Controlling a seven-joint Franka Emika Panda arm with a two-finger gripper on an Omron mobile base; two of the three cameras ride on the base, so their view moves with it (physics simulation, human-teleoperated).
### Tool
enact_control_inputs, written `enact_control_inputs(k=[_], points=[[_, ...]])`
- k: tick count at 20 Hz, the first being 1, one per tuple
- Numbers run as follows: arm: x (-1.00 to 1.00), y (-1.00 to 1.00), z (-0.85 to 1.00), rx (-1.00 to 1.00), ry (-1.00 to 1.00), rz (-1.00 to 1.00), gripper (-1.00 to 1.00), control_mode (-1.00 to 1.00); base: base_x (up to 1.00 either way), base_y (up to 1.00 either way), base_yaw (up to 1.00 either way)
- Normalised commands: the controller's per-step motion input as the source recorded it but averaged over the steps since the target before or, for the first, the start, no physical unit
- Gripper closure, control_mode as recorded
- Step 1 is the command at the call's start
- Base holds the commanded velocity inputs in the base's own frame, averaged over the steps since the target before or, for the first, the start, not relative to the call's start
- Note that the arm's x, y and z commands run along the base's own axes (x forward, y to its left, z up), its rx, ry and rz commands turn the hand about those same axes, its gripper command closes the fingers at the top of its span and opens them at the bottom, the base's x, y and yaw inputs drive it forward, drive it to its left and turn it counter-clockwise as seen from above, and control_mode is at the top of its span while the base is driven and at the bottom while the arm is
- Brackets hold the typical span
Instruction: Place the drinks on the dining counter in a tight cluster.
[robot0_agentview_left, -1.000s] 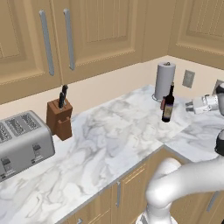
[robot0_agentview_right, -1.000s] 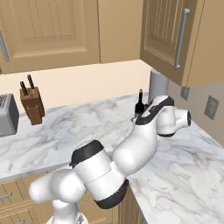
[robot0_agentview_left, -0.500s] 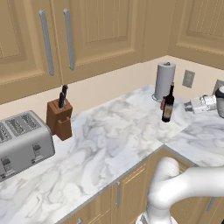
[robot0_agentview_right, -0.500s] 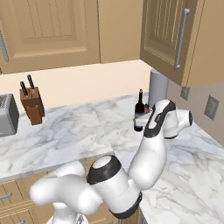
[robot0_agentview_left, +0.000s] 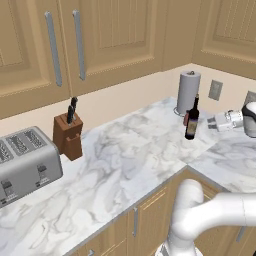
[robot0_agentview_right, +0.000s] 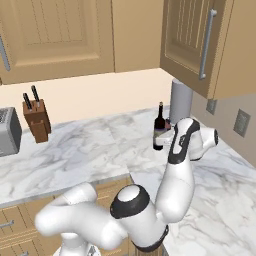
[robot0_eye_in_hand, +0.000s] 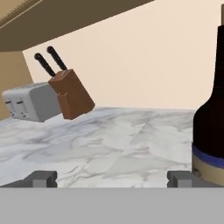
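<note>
Since the earlier pictures the elbow has been swung out to the right in the right base view, so that the wine bottle (robot0_agentview_right: 160, 128), half hidden behind the forearm a second ago, is now seen whole from cap to label; the bottle itself has not been moved.

A knife block (robot0_agentview_left: 68, 134) is stood near the back wall with two dark-handled knives held in its slots, and a grey toaster (robot0_agentview_left: 25, 161) is set just beside it, its slots seen from above (whether anything is in them cannot be told). A paper towel roll (robot0_agentview_left: 188, 92) is carried upright on its holder in the corner.

The arm is bent up from the base and folded over at the elbow, with the hand laid roughly level over the marble bench (robot0_agentview_left: 130, 155) and pointed at the bottle from its right side. The fingers (robot0_eye_in_hand: 43, 178) are spread wide, with nothing between them; in the hand view the bottle is seen at the right edge, next to the right-hand tip rather than between the two.

The wine bottle is dark with a long narrow neck and a pale label edged by a blue band, and is stood upright on the bench, near the paper towel roll. A small reddish thing is glimpsed just behind it, too hidden to be identified.
</note>
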Motion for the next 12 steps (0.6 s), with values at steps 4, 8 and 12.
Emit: enact_control_inputs(k=[4,8,12], points=[[0.26,-0.03,0.00,0.00,-0.01,0.00,-1.00,-1.00,0.00,0.00,0.00],[0.30,-0.07,0.00,0.00,-0.01,0.00,-1.00,-1.00,0.00,0.00,0.00],[0.19,-0.09,0.00,0.01,0.00,0.00,-1.00,-1.00,0.00,0.00,0.00]])
